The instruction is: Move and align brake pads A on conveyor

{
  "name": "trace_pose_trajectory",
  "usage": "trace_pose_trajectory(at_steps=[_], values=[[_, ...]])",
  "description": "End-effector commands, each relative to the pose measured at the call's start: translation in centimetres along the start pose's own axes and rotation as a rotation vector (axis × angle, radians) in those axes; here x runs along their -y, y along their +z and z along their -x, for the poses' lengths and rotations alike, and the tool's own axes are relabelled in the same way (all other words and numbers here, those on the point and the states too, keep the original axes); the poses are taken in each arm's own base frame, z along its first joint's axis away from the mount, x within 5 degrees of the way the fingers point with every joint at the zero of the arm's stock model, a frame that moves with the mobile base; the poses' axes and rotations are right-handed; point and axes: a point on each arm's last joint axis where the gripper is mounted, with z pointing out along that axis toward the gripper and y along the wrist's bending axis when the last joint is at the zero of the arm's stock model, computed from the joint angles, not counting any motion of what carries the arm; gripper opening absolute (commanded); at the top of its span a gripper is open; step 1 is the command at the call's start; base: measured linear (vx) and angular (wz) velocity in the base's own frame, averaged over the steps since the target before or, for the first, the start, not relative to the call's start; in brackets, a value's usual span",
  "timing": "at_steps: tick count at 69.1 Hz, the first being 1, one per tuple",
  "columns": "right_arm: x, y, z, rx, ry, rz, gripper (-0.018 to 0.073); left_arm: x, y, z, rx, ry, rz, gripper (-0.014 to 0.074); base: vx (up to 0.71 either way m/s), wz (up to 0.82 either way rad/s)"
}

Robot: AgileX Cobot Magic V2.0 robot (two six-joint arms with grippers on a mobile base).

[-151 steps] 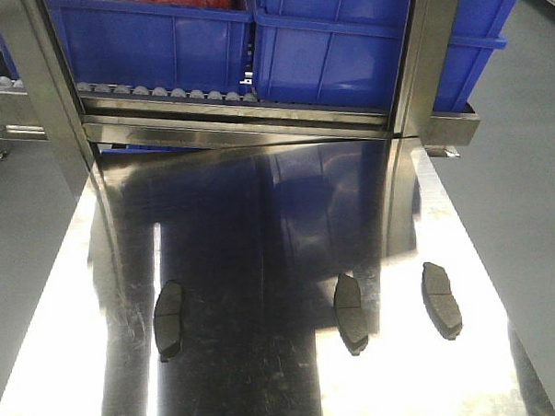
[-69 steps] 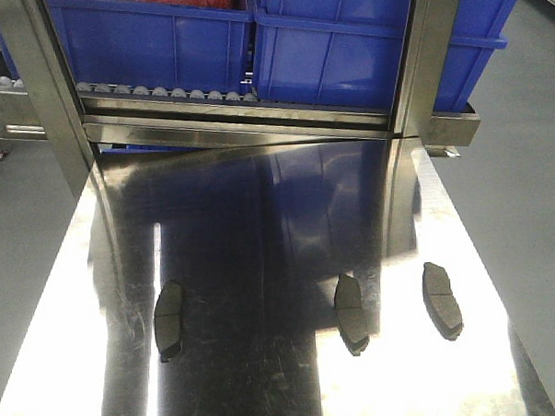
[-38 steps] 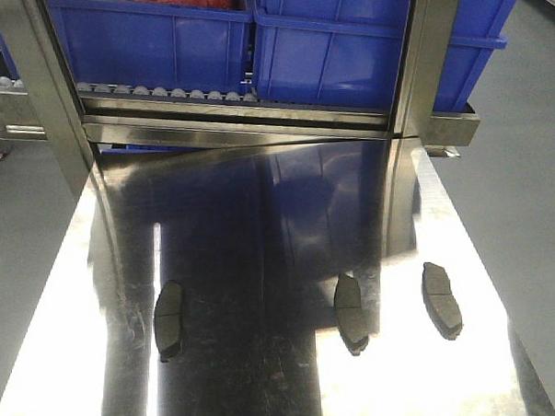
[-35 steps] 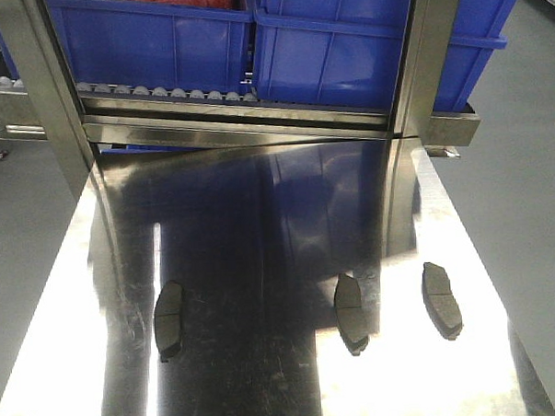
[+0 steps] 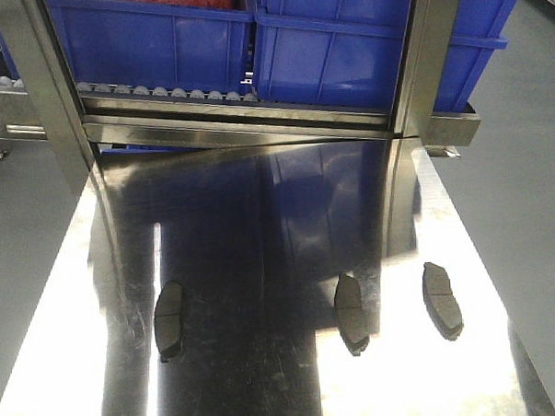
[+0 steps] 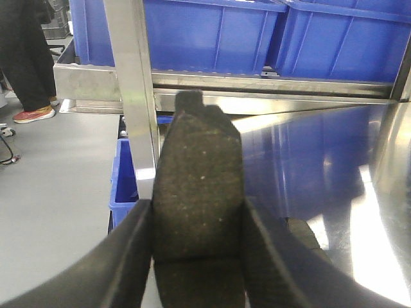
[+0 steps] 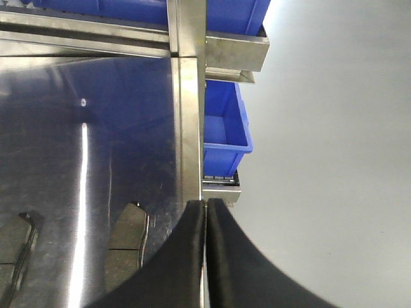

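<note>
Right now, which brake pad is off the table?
The brake pad clamped in the left gripper; the other three pads lie flat on the steel table.

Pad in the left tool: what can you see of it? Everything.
The pad is clamped in the left tool, with black fingers pressing both long edges. Its friction face is toward the wrist camera: dark grey-brown and coarse with pale flecks, and a cross groove shows low in view. A dark tab juts from its far end, which points at the blue bins. The near end is cut off. Only the fingers are seen touching it.
</note>
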Motion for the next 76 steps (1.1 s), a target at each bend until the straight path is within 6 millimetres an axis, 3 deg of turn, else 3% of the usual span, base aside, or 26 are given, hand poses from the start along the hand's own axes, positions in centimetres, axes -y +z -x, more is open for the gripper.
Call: trace_pose_trajectory(at_steps=[1, 9, 26, 34, 50, 76], values=[[0.1, -0.5, 1.7, 0.091, 0.001, -0.003, 0.001, 0.1, -0.3, 1.6, 0.116, -0.008, -0.011, -0.0006, 0.0, 0.0], [0.1, -0.5, 1.6, 0.077, 0.001, -0.003, 0.0079, 0.1, -0.3, 1.6, 0.116, -0.008, -0.011, -0.0006, 0.0, 0.0], [0.0, -0.2, 1.1, 0.025, 0.014, 0.003, 0.0365, 0.1, -0.3, 1.6, 0.116, -0.008, -0.011, -0.0006, 0.0, 0.0], [-0.2, 0.2, 1.3, -0.018, 0.027, 0.023, 0.0447, 0.1, -0.3, 1.6, 0.116, -0.008, -0.011, -0.0006, 0.0, 0.0], [-3.3, 3.2, 2.9, -0.227, -0.07, 0.159, 0.0456, 0.1, -0.3, 1.6, 0.116, -0.008, -0.011, -0.0006, 0.0, 0.0], [-6.0, 12.1, 2.8, -0.594, -0.032, 0.165, 0.0456, 0.1, -0.3, 1.6, 0.116, -0.008, -0.011, -0.0006, 0.0, 0.0]])
